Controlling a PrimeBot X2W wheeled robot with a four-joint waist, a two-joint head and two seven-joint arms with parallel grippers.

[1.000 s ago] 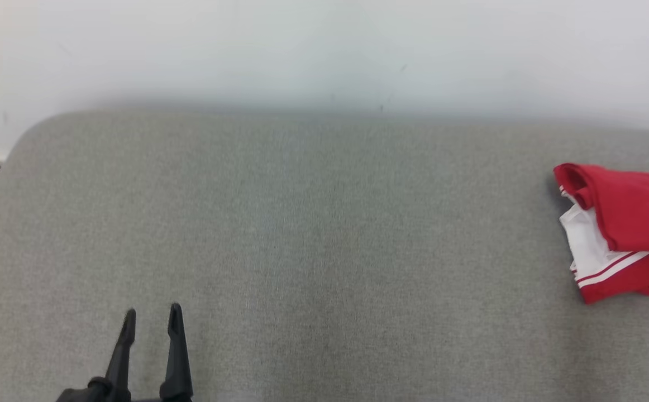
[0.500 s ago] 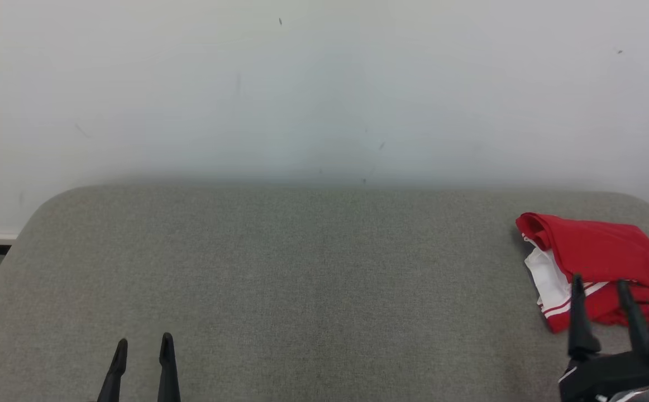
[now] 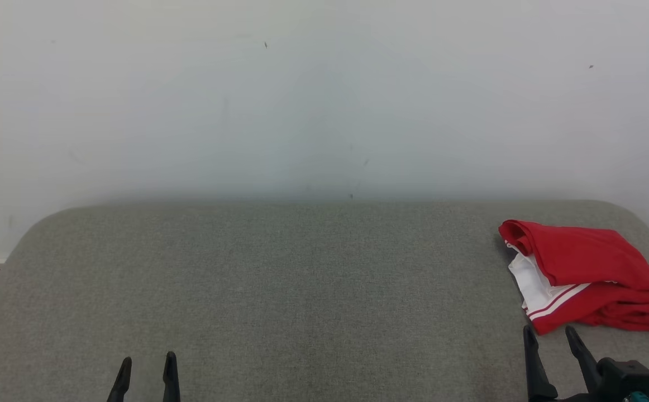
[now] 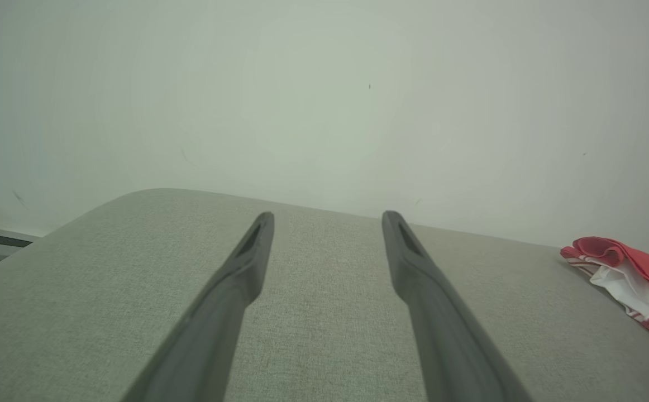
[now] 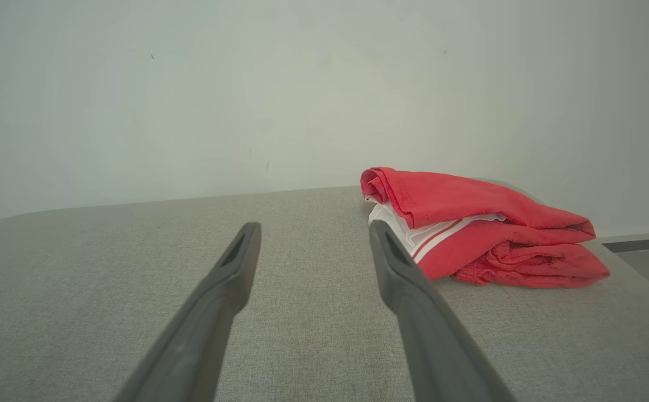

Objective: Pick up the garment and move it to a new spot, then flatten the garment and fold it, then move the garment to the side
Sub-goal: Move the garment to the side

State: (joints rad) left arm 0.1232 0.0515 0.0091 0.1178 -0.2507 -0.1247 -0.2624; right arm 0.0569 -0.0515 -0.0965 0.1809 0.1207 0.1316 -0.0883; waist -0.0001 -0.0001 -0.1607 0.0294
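A red and white garment (image 3: 584,273) lies folded in a bundle at the far right of the grey padded table (image 3: 302,290). The same garment (image 5: 469,223) is just beyond and right of my right gripper's fingers in the right wrist view, and at the right edge of the left wrist view the garment (image 4: 631,276) lies well off. My right gripper (image 3: 548,334) stands open just in front of the garment, apart from it, holding nothing. At the lower left my left gripper (image 3: 147,362) is open and empty over bare table.
A white wall (image 3: 324,100) rises right behind the table's back edge. The table's corners are rounded, and the floor (image 5: 645,262) drops off just right of the garment. A wide stretch of bare grey surface lies between the two grippers.
The head camera has tilted up, so the table sits lower in the picture. My right gripper has drawn back from over the garment to just in front of it. The garment stays put.
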